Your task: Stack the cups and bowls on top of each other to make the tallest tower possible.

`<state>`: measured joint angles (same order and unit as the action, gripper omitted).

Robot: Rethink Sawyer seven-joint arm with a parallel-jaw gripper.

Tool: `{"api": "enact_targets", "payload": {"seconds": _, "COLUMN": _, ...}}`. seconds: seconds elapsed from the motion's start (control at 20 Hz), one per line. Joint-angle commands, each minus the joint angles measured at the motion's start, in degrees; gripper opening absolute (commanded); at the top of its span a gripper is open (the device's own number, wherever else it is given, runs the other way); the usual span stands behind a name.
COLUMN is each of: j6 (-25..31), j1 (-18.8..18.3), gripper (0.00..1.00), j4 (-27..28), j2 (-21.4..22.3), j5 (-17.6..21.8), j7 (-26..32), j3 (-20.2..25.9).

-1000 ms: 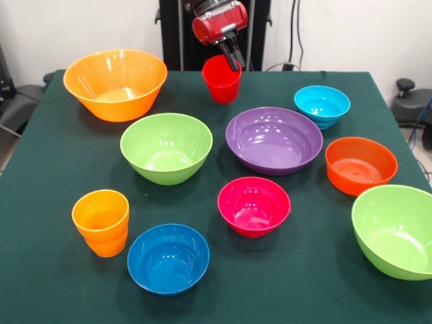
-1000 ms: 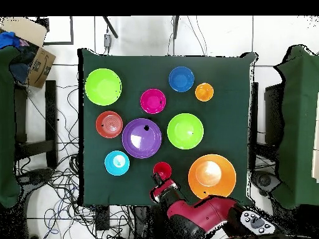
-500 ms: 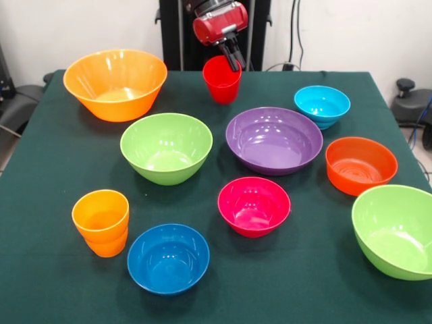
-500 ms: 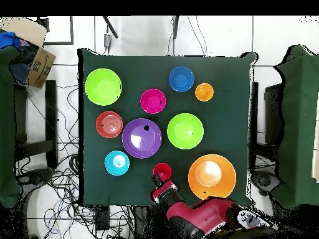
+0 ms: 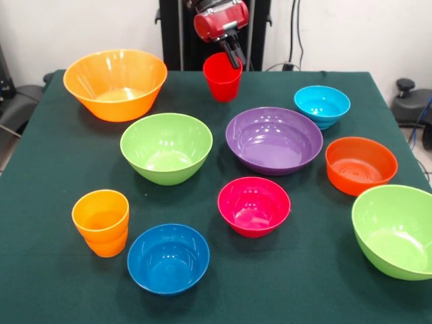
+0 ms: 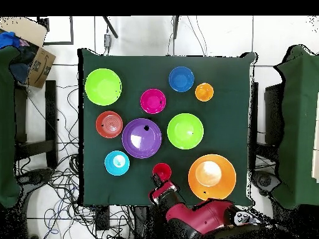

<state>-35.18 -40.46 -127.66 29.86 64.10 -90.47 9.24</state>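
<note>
**Gripper pinching the rim of the red cup at the table's far edge**

The red and black arm descends from the top of the front view, its wrist tilted so that the gripper reaches obliquely down to the red cup. The dark fingers straddle the cup's rim on the side toward the light blue bowl, one inside and one outside, pinching the wall. The cup's base appears slightly clear of the green tablecloth, though this is hard to confirm. In the overhead view the arm extends from the bottom edge, gripper at the cup. The cup lies between the large yellow-orange bowl and the light blue bowl, just behind the purple bowl. The remaining bowls stand separately: two lime green, pink, orange, dark blue. Nested orange cups stand beside the dark blue bowl.
</note>
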Motion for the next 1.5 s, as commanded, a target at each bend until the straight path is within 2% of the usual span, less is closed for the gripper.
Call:
{"api": "enact_targets", "payload": {"seconds": 0.05, "j6": -4.89, "j1": 3.84, "gripper": 0.00, "j4": 6.37, "j2": 2.21, "j5": -2.46, "j7": -0.68, "j3": 0.14}}
{"api": "enact_targets", "payload": {"seconds": 0.6, "j6": -12.66, "j1": 8.44, "gripper": 0.00, "j4": 8.00, "j2": 0.49, "j5": -6.85, "j7": 1.72, "j3": -4.37}}
{"api": "enact_targets", "payload": {"seconds": 1.05, "j6": -12.93, "j1": 9.82, "gripper": 0.00, "j4": 13.67, "j2": -3.18, "j5": -5.92, "j7": -0.15, "j3": -5.64}}
{"api": "enact_targets", "payload": {"seconds": 1.5, "j6": -10.90, "j1": 13.61, "gripper": 0.00, "j4": 17.09, "j2": -3.43, "j5": -7.55, "j7": -1.76, "j3": -6.14}}
